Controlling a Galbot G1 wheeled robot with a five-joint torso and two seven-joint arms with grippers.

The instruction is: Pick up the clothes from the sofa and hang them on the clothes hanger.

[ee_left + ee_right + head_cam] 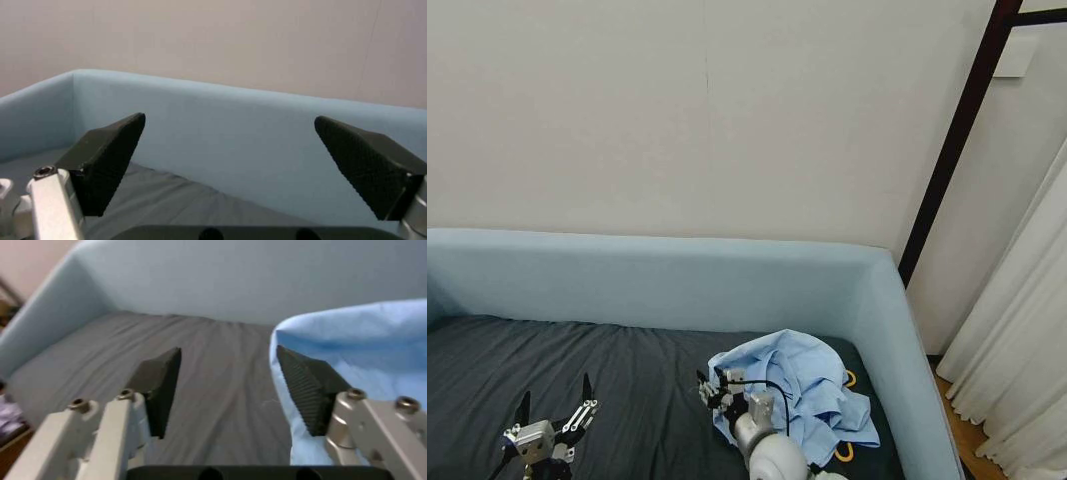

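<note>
One crumpled blue shirt (802,385) is the thing to lift. It lies heaped on the dark seat cushion (547,360) of the sofa (657,280), just beside the right end effector (712,386) on its outer side. That end effector's fingers stand apart, with bare cushion between them. The left end effector (555,405) hovers well apart from the shirt, on the far side of the right one, with its fingers also spread and holding nothing.

The shirt looks light, thin and limp. It should sag and drape once raised, and a single layer could slide out of a pinch. A bunched fold near the top of the heap seems the safer hold. The collar would serve the hanging best, but I cannot tell where it lies in the folds.

From the head, the whole heap shows, along with a yellow curved piece (851,379) peeking from its far edge; what that piece is I cannot tell. The right wrist view gives what the head view lacks: the cloth's near hem sits right at one toothed finger (308,385), though I cannot tell whether they touch. Between the left wrist's fingers lies the sofa's pale blue back.
</note>
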